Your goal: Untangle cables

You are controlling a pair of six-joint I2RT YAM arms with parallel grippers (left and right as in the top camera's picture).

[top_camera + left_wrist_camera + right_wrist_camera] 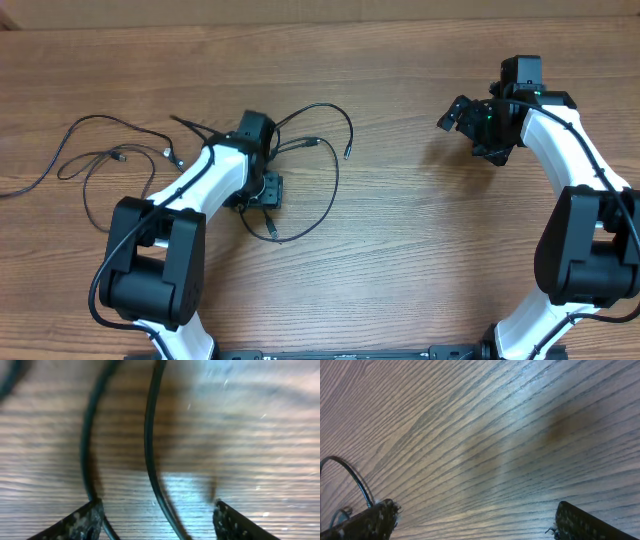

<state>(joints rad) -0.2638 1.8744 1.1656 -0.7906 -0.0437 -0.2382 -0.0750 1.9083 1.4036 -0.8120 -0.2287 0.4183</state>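
Observation:
Thin black cables lie on the wooden table in two groups. One cable point(105, 158) snakes at the far left; a looping cable point(328, 170) curves around my left gripper point(268, 192). In the left wrist view my left gripper point(157, 507) is open and low over the wood. One cable strand point(149, 455) runs between its fingers without being pinched, and a second strand point(86, 450) passes by the left fingertip point(90, 515). My right gripper point(452, 115) hovers open at the far right, away from the cables; in its own view it point(475, 507) has only bare wood between its fingers.
A bit of cable loop point(355, 477) shows at the left edge of the right wrist view. The left arm point(190, 185) lies across the space between the two cable groups.

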